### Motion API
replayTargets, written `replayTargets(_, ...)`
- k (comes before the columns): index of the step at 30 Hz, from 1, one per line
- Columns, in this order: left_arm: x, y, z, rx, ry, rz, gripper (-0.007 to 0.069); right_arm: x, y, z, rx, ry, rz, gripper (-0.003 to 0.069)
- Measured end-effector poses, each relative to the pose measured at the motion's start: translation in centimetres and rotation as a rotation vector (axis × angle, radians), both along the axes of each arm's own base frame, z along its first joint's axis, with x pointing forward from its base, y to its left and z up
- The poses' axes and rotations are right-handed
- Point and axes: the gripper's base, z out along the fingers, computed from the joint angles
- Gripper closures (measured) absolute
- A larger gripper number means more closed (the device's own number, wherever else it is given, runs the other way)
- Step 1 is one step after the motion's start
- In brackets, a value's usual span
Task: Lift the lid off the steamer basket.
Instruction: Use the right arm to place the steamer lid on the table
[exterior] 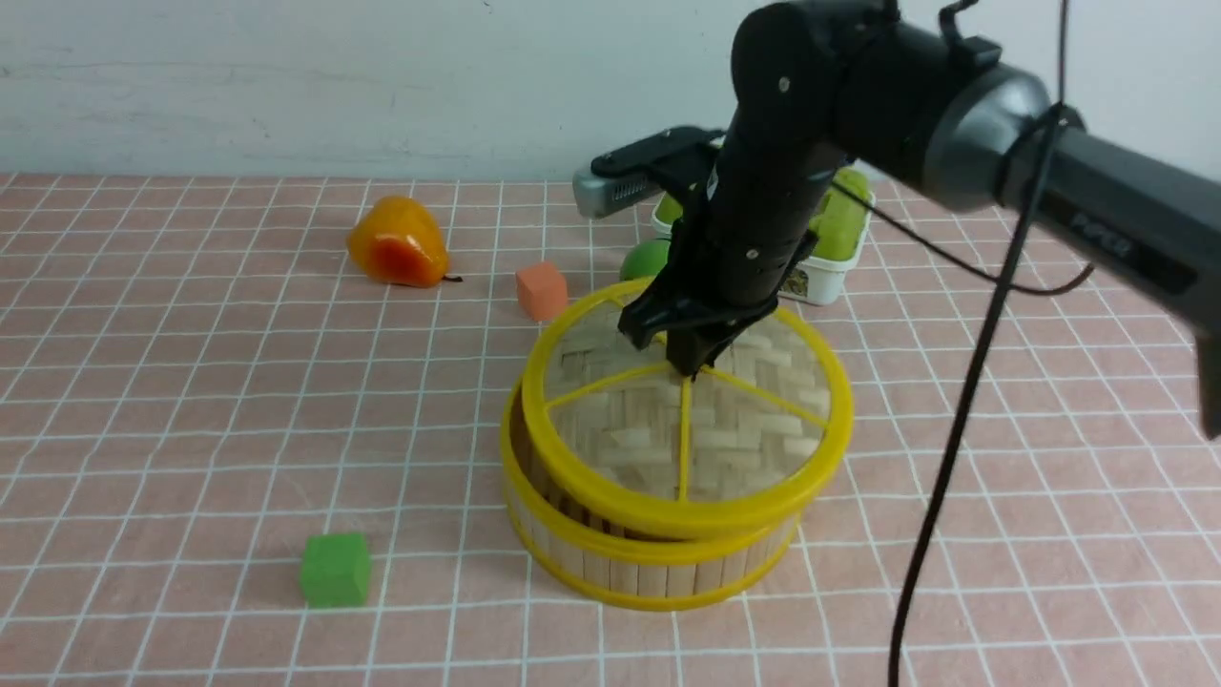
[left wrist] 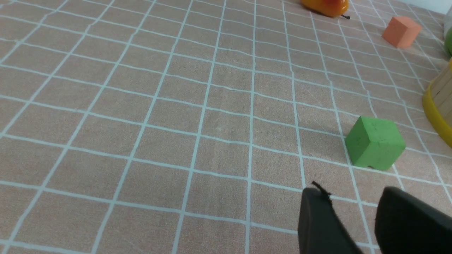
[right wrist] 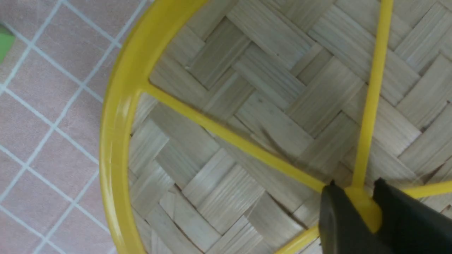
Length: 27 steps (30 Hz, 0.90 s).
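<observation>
The lid [exterior: 668,429], a woven bamboo disc with a yellow rim and yellow spokes, sits tilted on the steamer basket [exterior: 649,572], its left side raised so the slat wall shows below. My right gripper [exterior: 689,367] comes down from above and is shut on the lid's small yellow centre knob [right wrist: 363,204]; the right wrist view shows the black fingers [right wrist: 335,211] on both sides of it. My left gripper [left wrist: 353,197] is open and empty, low over the tablecloth near a green cube; it is out of the front view. The basket's edge [left wrist: 439,102] shows in the left wrist view.
A green cube [exterior: 335,569] lies front left of the basket. An orange cube [exterior: 541,291] and an orange-yellow fruit [exterior: 398,243] lie behind it to the left. A green fruit [exterior: 647,260] and a white box [exterior: 830,258] with green contents stand just behind the basket.
</observation>
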Motion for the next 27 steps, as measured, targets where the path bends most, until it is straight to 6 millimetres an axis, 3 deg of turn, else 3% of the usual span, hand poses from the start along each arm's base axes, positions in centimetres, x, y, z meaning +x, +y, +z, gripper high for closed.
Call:
replayTargets(2,0.0,0.0,0.0,0.0,0.0,0.0,0.0385,-0.5,-0.7,1.8,-0.003,-0.047,-0.005,0.0578)
replayTargets(5,0.0,0.0,0.0,0.0,0.0,0.0,0.0385,-3.5,-4.8,8.3,0.011,-0.195,-0.061,0.0578)
replayTargets(6,0.0,0.0,0.0,0.0,0.0,0.0,0.0385,-3.7,-5.1,8.5,0.008,-0.201,-0.067,0.0578)
replayTargets(7,0.0,0.0,0.0,0.0,0.0,0.0,0.0385,-4.9,-7.1,9.4,0.008,-0.204,-0.103,0.0578)
replayTargets(8,0.0,0.0,0.0,0.0,0.0,0.0,0.0385,-5.2,-7.8,9.5,-0.001,-0.207,-0.116,0.0578)
replayTargets(9,0.0,0.0,0.0,0.0,0.0,0.0,0.0385,-6.5,-11.0,9.6,-0.027,-0.189,-0.18,0.0578)
replayTargets(14,0.0,0.0,0.0,0.0,0.0,0.0,0.0385,-8.1,-17.1,3.7,-0.081,-0.034,-0.343,0.0578)
replayTargets(15,0.0,0.0,0.0,0.0,0.0,0.0,0.0385,-8.1,-17.3,3.8,-0.081,-0.036,-0.35,0.0578)
replayTargets(17,0.0,0.0,0.0,0.0,0.0,0.0,0.0385,-7.9,-19.2,0.2,-0.044,0.006,-0.428,0.0578)
replayTargets(21,0.0,0.0,0.0,0.0,0.0,0.0,0.0385,-6.5,-20.3,-3.9,-0.006,0.001,-0.49,0.0578)
replayTargets(27,0.0,0.0,0.0,0.0,0.0,0.0,0.0385,-4.0,-20.3,-7.0,0.011,-0.035,-0.51,0.0578)
